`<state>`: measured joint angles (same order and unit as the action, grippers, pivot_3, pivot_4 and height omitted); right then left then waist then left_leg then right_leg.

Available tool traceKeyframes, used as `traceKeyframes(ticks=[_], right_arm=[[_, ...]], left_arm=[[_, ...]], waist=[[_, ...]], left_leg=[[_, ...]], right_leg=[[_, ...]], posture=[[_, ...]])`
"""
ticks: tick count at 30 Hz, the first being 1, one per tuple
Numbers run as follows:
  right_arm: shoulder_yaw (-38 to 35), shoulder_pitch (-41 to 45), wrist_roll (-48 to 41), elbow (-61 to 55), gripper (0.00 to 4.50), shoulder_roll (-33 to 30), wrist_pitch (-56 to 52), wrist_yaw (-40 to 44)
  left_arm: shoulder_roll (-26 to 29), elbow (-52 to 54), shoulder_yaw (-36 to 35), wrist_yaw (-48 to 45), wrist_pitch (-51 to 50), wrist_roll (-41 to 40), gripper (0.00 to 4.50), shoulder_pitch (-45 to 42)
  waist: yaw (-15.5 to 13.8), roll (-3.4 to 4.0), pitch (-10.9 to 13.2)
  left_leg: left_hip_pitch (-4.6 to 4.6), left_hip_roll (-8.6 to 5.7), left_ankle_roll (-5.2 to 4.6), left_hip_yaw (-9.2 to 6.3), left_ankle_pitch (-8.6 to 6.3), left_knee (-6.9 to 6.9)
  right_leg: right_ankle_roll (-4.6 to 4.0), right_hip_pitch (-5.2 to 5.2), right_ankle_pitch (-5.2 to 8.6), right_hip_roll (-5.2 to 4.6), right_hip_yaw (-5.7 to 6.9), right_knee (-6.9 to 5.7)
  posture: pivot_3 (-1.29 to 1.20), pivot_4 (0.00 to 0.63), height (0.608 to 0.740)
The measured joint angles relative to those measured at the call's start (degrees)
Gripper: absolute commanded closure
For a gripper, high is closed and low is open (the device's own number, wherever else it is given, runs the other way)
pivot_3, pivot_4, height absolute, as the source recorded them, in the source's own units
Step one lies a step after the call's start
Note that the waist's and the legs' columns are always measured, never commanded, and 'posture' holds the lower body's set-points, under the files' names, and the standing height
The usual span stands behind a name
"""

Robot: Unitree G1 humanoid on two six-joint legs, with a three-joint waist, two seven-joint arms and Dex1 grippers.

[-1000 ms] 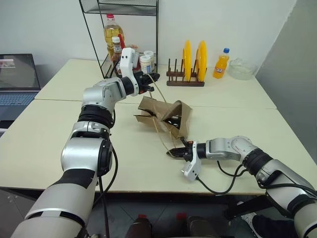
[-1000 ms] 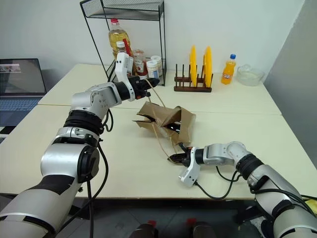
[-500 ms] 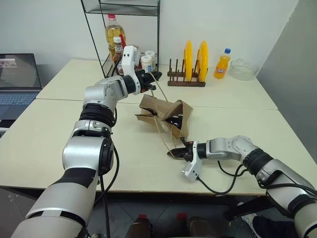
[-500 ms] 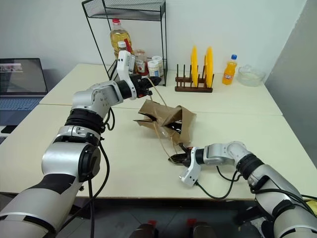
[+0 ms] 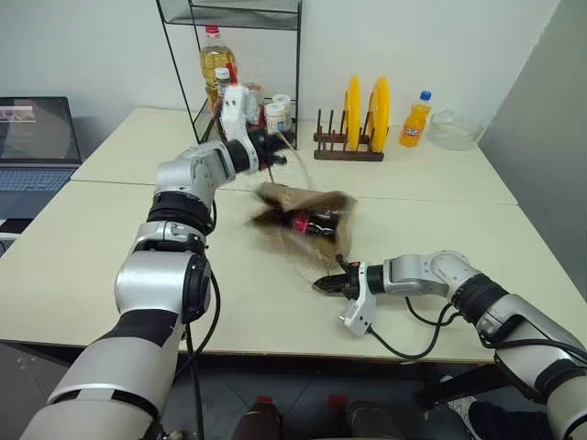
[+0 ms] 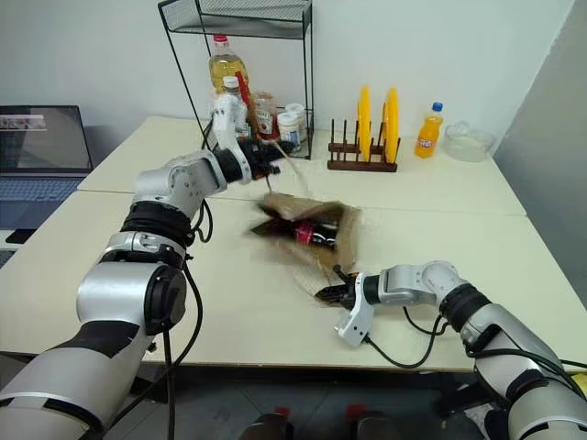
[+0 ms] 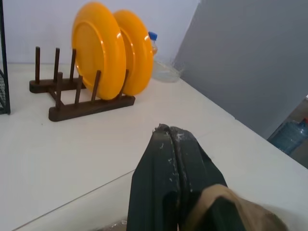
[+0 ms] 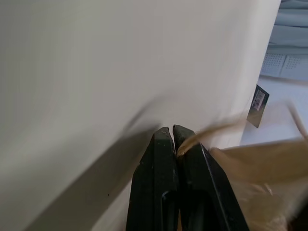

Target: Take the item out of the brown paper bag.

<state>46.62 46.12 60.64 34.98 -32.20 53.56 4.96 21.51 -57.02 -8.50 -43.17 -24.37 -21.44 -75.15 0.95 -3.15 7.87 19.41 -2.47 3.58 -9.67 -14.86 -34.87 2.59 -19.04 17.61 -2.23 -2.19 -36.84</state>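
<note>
- Left claw (image 5: 275, 149) pinched on a bag handle, bag (image 5: 303, 217) hanging blurred below it; cola (image 5: 312, 223) at its mouth
- Right claw (image 5: 320, 283) clamped on the other handle, just beneath the bag

Creased brown kraft paper bag (image 5: 303, 213) motion-blurred, lifted off the cream table near its middle, mouth gaping. Small dark cola bottle with red label (image 5: 309, 225) lies sideways, showing at the opening.

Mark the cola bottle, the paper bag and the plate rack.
cola bottle (image 6: 310, 233), right eye view, on its red label inside the bag.
brown paper bag (image 6: 346, 225), right eye view, on its right side wall.
plate rack (image 7: 91, 106), left wrist view, on its wooden base rail.
</note>
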Motion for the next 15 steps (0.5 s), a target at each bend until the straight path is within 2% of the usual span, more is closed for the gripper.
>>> traceKeyframes(ticks=[3,7,15], right_arm=[[0.0,-0.1,0.0,0.0,4.48,-0.9,0.7,1.1],[0.0,-0.1,0.0,0.0,4.48,-1.6,0.7,1.1],[0.0,-0.2,-1.0,0.0,4.48,-1.6,0.8,1.6]], left_arm=[[1.1,0.6,-1.4,0.0,1.7,0.0,4.5,-3.5],[0.7,-0.1,-2.1,0.0,2.3,0.3,4.5,-3.4],[0.2,0.4,-2.1,-1.2,1.9,0.5,4.5,-2.5]], waist=[[-0.9,0.1,-0.2],[-1.0,0.16,-0.2],[-1.0,0.17,-0.2]], left_leg=[[0.0,-0.29,-0.06,-0.06,0.02,0.0],[0.11,-0.88,-0.27,-0.59,0.14,0.0],[0.19,-0.96,-0.26,-0.88,0.16,0.04]], right_leg=[[0.15,0.15,0.18,-0.07,-0.16,0.02],[0.23,0.18,0.25,-0.4,-0.19,-0.04],[0.2,0.18,0.28,-0.4,0.01,-0.04]], posture=[[0.0,0.15,0.74],[0.0,0.15,0.74],[0.0,0.15,0.74]])
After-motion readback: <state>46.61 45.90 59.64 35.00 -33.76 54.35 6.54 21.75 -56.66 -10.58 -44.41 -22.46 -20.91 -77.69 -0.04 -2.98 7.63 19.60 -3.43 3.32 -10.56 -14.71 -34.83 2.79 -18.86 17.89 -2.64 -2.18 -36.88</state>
